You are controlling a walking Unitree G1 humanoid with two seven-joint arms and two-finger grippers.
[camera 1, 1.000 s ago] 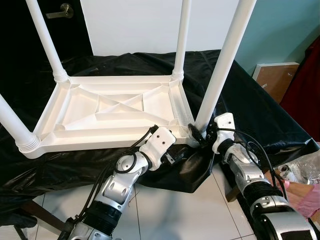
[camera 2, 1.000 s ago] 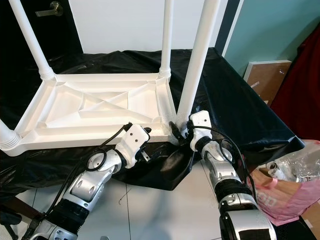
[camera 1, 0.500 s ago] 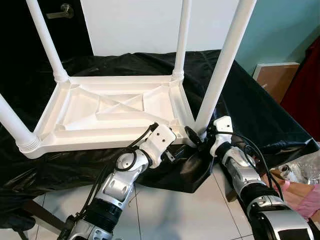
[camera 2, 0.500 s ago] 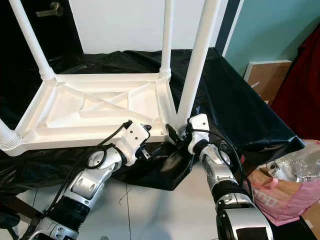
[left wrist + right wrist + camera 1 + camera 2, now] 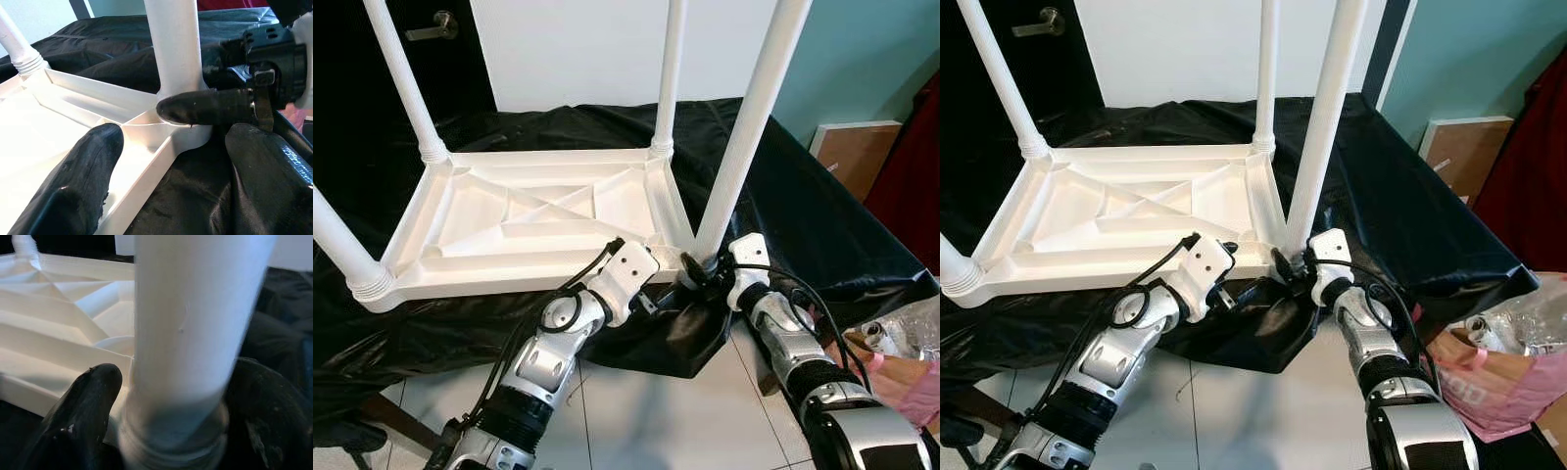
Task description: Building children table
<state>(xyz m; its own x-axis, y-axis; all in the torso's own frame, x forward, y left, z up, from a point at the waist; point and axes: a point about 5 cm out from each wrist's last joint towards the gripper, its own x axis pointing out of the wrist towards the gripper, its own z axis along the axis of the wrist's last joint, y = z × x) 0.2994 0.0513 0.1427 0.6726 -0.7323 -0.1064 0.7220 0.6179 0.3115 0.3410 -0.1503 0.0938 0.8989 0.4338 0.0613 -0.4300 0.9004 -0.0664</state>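
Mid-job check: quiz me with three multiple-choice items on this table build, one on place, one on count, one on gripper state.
1. Where is the right gripper?
A. on the door handle
B. at the base of the near-right leg
C. on the floor

2. How many legs stand on the upturned white table?
A. two
B. three
C. four

3. The left gripper is:
A. open at the table's corner
B. shut on a leg
C. holding a bag

Answers: B, its fingers flank that leg's base; C, one leg rises at each corner; A, the wrist view shows its fingers spread apart.
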